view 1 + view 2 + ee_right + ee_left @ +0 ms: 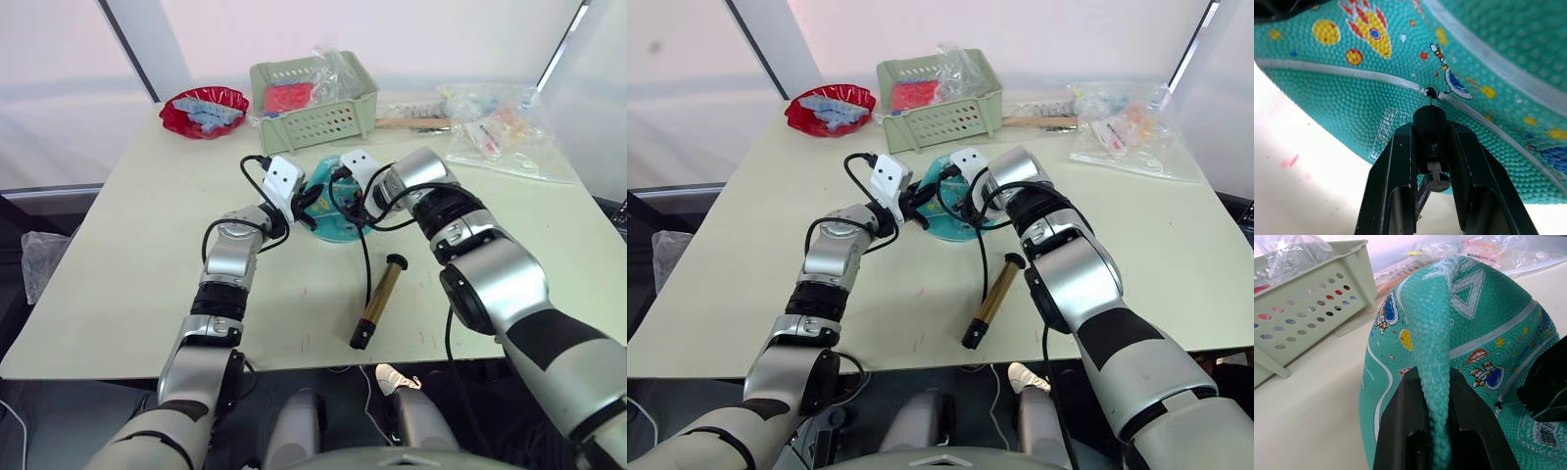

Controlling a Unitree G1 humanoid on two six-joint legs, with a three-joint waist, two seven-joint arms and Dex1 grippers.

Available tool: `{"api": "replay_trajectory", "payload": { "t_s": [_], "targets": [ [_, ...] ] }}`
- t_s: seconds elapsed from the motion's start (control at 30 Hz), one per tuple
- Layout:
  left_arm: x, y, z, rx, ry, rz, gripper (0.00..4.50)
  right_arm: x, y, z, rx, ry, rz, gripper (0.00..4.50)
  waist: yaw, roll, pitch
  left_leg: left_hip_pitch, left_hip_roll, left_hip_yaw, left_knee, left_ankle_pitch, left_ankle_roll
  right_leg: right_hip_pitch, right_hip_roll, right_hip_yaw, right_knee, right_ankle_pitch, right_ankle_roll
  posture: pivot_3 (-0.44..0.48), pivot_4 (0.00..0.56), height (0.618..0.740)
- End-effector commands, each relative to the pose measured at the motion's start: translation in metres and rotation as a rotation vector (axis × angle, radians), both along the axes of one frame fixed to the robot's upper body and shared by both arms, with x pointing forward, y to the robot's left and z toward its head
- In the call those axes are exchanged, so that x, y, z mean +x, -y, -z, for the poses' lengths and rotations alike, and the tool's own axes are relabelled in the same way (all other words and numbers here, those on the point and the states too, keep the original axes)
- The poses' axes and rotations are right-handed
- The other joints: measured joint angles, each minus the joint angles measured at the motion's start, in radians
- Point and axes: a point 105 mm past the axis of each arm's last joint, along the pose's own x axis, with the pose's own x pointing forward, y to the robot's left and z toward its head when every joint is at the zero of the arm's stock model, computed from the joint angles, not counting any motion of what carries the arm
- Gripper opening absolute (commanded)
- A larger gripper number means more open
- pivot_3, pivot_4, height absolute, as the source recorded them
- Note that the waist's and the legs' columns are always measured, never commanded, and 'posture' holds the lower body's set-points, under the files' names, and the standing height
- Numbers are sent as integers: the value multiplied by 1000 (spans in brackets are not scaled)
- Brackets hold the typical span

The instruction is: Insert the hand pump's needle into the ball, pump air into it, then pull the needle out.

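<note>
on the pale table (147, 245), mid-surface, the left gripper (1432, 431) pinches a fold of the flattened ball (1459, 333). the right gripper (1431, 147) clamps the needle (1430, 98) fitting, tip at the valve: insertion step. next, i judge, a straight push in. the hand pump (379, 301) lies nearby.

The ball (1484, 333) was teal, pebbled, with white lines and small rockets, planets and astronauts in yellow, red and blue. The hand pump (380, 299) was brass-gold with black caps and a black hose. Black fingers (1396, 186) pinched the needle's (1431, 100) black fitting. The desk (127, 274) was pale cream.
</note>
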Motion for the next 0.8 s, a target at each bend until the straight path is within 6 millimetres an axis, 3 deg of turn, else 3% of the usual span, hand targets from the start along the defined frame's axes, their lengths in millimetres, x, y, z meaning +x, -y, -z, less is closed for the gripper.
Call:
{"api": "replay_trajectory", "payload": {
  "t_s": [0.03, 0.1, 0.13, 0.17, 0.33, 0.8],
  "targets": [
    [-12, 34, 29, 32, -103, 137, 0, -4, -12, -15, 5, 76, -90, 1362, 2, 0, 0, 0, 0, 0, 0, 0, 0, 0, 0, 0, 0, 0, 0, 0, 150, 736],
    [-12, 34, 29, 33, -102, 137, 0, -4, -8, -14, -2, 81, -87, 1776, 8, 1, 1, -1, 0, 0, 0, 0, 0, -1, 0, 0, 0, 0, 0, 0, 150, 736],
    [-12, 34, 29, 32, -102, 136, 0, -4, -6, -13, -5, 86, -86, 2356, 9, 1, 1, -2, 0, 0, -1, 0, 0, -1, 0, -1, 0, 0, 0, 0, 150, 736],
    [-12, 34, 29, 32, -102, 136, 0, -4, -2, -14, -8, 91, -80, 2592, 19, 1, 1, -2, -1, -1, -1, 0, 0, -1, 0, -1, 0, 0, 0, 0, 150, 736],
    [-12, 32, 30, 36, -102, 134, 0, -6, 19, -21, -22, 126, -62, 2592, 31, 2, 1, -17, -2, -2, -1, 1, -2, -12, -2, -4, -3, 0, 1, 0, 150, 736],
    [-9, 34, 28, 37, -99, 140, 0, -31, 48, -47, 52, 358, -60, 2592, 48, 2, 2, -17, -2, -4, -1, 2, -2, -12, -2, -7, -4, 0, 1, 0, 150, 736]
  ]
}}
